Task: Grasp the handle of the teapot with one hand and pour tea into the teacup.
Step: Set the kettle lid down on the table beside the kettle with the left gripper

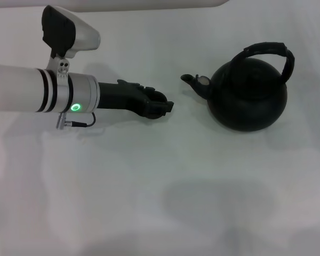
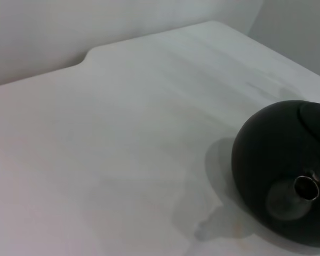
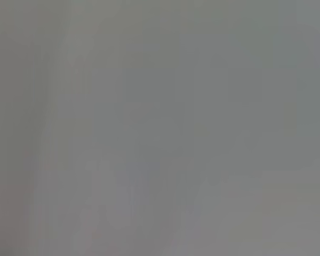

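Observation:
The matte-black teapot point(image 1: 248, 98) stands upright at the right of the white table, its short spout point(image 1: 192, 80) pointing left. Its ribbed black handle point(image 1: 270, 52) arches over the top, and nothing is touching it. My left gripper point(image 1: 161, 105) hovers left of the spout, a short gap away, pointing toward it. A small rounded dark form point(image 1: 159, 96) sits at its tip; I cannot tell whether that is the teacup. The left wrist view shows the teapot point(image 2: 272, 160) close by, with the spout's opening point(image 2: 306, 186) facing the camera. My right gripper is out of view.
The white table point(image 1: 149, 186) runs wide in front of the teapot and the left arm. Its far edge and a notched corner point(image 2: 90, 53) show in the left wrist view. The right wrist view is a plain grey blur.

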Available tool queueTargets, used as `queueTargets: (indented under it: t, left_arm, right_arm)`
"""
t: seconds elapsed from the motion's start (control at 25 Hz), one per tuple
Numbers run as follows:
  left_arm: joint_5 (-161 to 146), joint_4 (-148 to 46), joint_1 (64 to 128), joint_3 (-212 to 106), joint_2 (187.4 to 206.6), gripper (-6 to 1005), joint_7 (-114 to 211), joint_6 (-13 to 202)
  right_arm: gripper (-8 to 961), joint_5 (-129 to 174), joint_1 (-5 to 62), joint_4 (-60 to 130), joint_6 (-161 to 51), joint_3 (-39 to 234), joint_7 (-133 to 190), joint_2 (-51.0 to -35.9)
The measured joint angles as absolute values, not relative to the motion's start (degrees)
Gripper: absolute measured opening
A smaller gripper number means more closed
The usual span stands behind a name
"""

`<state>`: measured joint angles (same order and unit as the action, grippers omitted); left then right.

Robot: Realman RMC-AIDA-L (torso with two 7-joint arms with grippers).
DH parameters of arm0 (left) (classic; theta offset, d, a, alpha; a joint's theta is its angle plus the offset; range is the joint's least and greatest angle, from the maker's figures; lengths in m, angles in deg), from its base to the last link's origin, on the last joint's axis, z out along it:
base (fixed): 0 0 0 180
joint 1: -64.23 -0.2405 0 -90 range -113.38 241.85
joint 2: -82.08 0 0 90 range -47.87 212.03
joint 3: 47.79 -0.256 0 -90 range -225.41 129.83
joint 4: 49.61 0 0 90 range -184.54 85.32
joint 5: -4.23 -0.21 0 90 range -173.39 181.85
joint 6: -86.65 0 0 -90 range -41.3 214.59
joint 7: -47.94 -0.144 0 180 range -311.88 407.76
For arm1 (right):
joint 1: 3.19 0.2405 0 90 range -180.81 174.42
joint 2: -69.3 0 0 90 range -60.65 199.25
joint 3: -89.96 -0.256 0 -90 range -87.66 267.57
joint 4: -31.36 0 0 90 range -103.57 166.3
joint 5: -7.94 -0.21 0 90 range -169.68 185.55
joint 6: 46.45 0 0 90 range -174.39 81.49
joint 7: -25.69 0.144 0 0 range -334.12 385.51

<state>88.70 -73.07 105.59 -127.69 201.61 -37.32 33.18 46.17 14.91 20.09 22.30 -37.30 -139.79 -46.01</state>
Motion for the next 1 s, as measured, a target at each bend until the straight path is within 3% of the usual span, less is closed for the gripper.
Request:
queueTargets:
  t: [1.0]
  left_arm:
    - [88.62, -73.47, 104.06, -127.68, 201.61, 728, -37.31, 34.41]
  right_arm:
    - [872, 46.26, 14.91, 20.29, 22.91, -36.51, -139.79, -46.01]
